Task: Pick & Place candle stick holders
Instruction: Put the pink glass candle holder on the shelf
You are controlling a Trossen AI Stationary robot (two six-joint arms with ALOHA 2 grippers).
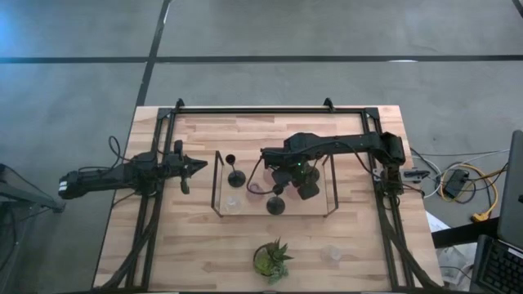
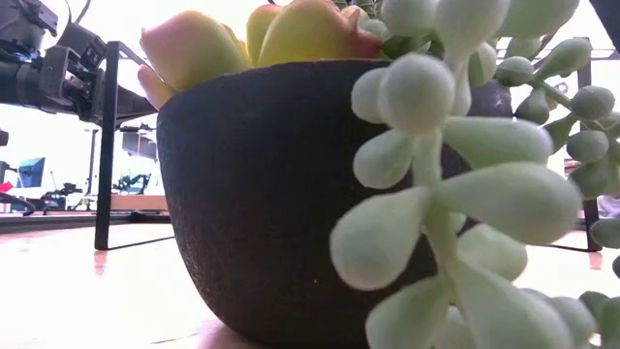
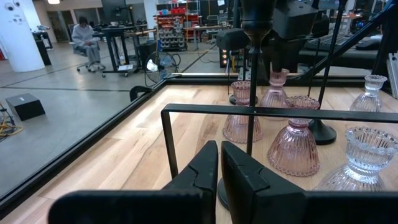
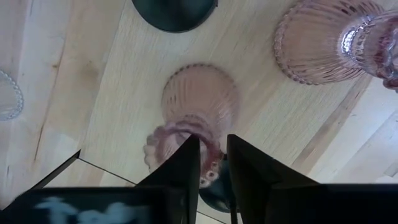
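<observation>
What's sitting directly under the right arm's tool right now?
A pink glass holder standing on the wooden tray, right below the right tool. Its fingers cover part of the holder's rim.

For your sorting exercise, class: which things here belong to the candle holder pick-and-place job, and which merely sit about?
Belongs to the job:
pink glass holders
black stemmed holders
clear glass holders
right gripper

Just sitting about:
potted plant
wire-framed tray
left gripper, waiting beside the tray

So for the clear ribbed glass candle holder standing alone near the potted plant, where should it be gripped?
The clear ribbed glass candle holder stands outside the wire-framed wooden tray, with bare table around it. Probably best to come straight down and close the tool on its narrow upper neck, since holders of this kind flare into a wide skirt.
</observation>
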